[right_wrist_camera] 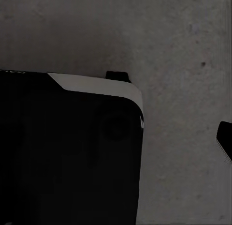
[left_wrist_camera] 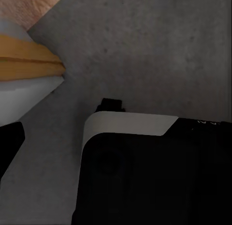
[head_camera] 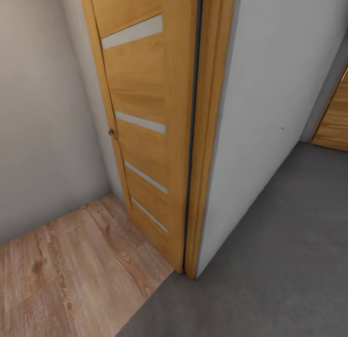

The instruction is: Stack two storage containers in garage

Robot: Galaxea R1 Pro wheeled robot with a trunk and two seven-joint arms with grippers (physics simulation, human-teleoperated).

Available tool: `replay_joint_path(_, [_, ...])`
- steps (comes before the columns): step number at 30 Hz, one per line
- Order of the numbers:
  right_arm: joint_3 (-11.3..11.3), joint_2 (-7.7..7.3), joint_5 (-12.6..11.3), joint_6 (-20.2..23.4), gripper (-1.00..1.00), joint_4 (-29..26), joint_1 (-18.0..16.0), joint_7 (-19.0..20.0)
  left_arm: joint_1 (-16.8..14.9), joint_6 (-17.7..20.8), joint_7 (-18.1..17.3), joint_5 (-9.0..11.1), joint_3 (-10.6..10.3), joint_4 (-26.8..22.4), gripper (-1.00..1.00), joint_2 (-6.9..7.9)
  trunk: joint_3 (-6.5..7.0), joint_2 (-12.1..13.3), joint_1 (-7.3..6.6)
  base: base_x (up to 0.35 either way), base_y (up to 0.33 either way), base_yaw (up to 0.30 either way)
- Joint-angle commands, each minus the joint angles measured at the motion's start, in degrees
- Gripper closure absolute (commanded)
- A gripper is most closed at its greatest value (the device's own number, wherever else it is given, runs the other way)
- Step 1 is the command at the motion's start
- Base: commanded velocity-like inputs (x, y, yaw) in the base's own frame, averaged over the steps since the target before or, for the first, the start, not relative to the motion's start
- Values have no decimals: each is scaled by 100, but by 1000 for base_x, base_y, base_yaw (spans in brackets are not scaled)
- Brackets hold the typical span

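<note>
Robot is at a doorway. Head view: an orange wooden door stands open against the end of a white wall. Light wood-plank floor lies on the door's side; dark grey concrete floor runs along the other side of the wall. A second orange door shows at the far end of the concrete.

Both wrist views look down on concrete, with the robot's dark base under the cameras. Left wrist view also catches the foot of the door frame and a corner of plank floor.

Grippers: a dark finger edge shows at the side of the left wrist view and of the right wrist view. Whether either pair of fingers is apart or together, cannot tell. Nothing orange-red shows between them.

Containers: not in these frames, so their place is unknown.

Judgement: the robot is in transit at the seam between plank and concrete, likely the garage threshold. No container shows on the concrete and no stack. Carrying, setting down and stacking all appear still to do.
</note>
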Motion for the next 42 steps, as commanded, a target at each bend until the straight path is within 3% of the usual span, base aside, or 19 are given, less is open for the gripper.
replay_joint_path(1, [48,5,-49,-30,-100,18,-6,-3,-4,-23,2,35,21,5,-100,-2,-6,-3,4,320,0,-7])
replay_joint_path(15, [48,5,-42,-23,-100,18,-6,-3,-4,-23,2,35,22,5,-100,-2,-6,-3,4,276,0,-1])
replay_joint_path(28, [48,5,-19,-30,-100,18,-6,-3,-4,-35,4,35,23,5,-100,-14,-6,-3,4,27,-2,135])
replay_joint_path(42, [48,5,-19,-32,-100,18,-6,-3,-4,-25,2,35,23,5,-100,-4,-6,-3,4,156,-211,14])
